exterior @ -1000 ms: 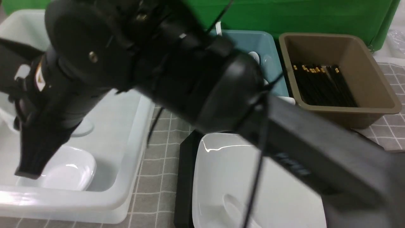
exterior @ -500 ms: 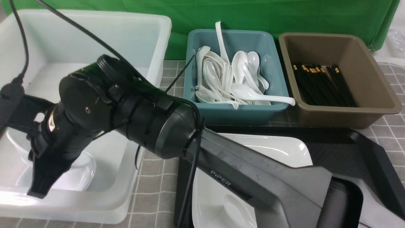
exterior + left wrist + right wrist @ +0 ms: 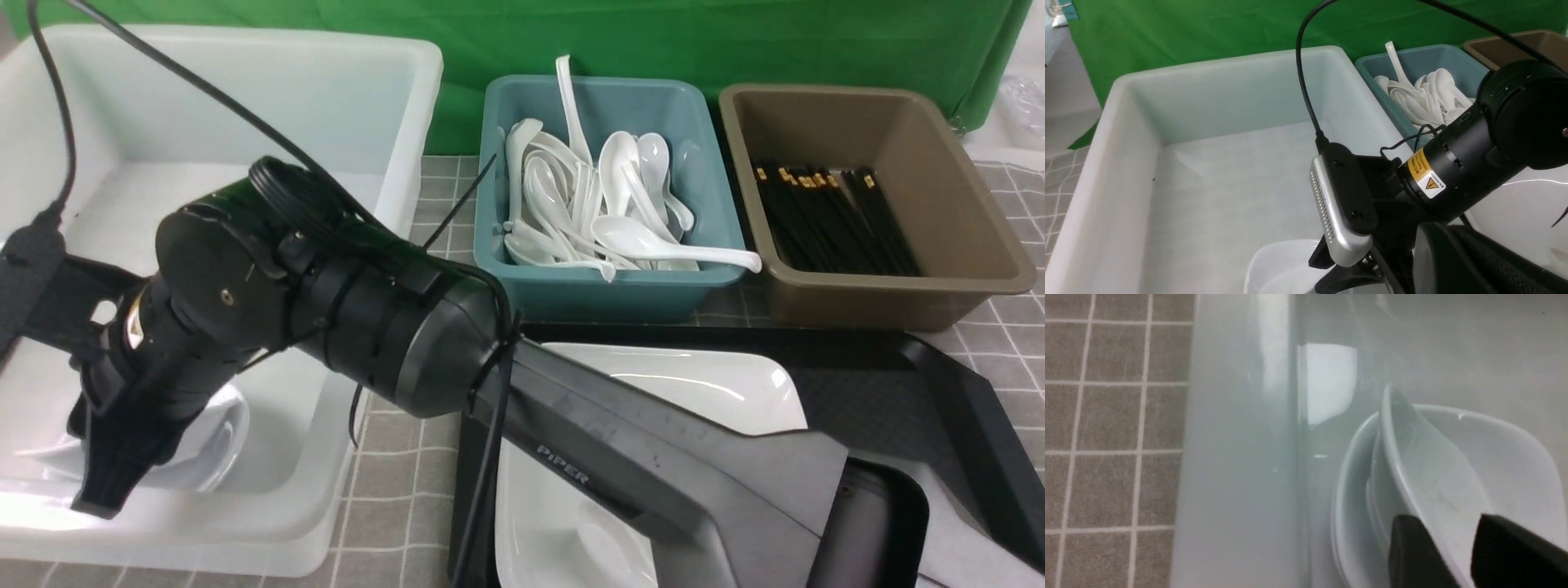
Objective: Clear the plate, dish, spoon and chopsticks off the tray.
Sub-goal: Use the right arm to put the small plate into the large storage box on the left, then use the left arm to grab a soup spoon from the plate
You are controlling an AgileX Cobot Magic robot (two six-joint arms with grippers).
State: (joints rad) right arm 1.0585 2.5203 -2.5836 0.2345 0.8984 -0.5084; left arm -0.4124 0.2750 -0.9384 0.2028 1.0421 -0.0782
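My right arm reaches across into the white tub [image 3: 384,122]. My right gripper [image 3: 98,498] is low in the tub's near corner, opening at the rim of the small white dish [image 3: 224,425]. In the right wrist view the gripper [image 3: 1445,518] lets go of the tilted dish [image 3: 1421,469], which leans into a second like dish [image 3: 1347,506] beneath it. The large white plate [image 3: 702,384] lies on the black tray [image 3: 898,392] with a white spoon [image 3: 608,547] on it. The tray's chopsticks are hidden. The left wrist view shows a dark shape low down; my left gripper is shut on nothing.
A teal bin [image 3: 498,122] holds several white spoons. A brown bin [image 3: 963,204] holds several black chopsticks. Both stand behind the tray. The right arm's forearm [image 3: 620,457] lies over the tray's left part. Grey checked cloth [image 3: 408,457] covers the table.
My right arm swung down from in front of the camera into the tub's near corner. The dish in it now stands tilted against the one beneath.
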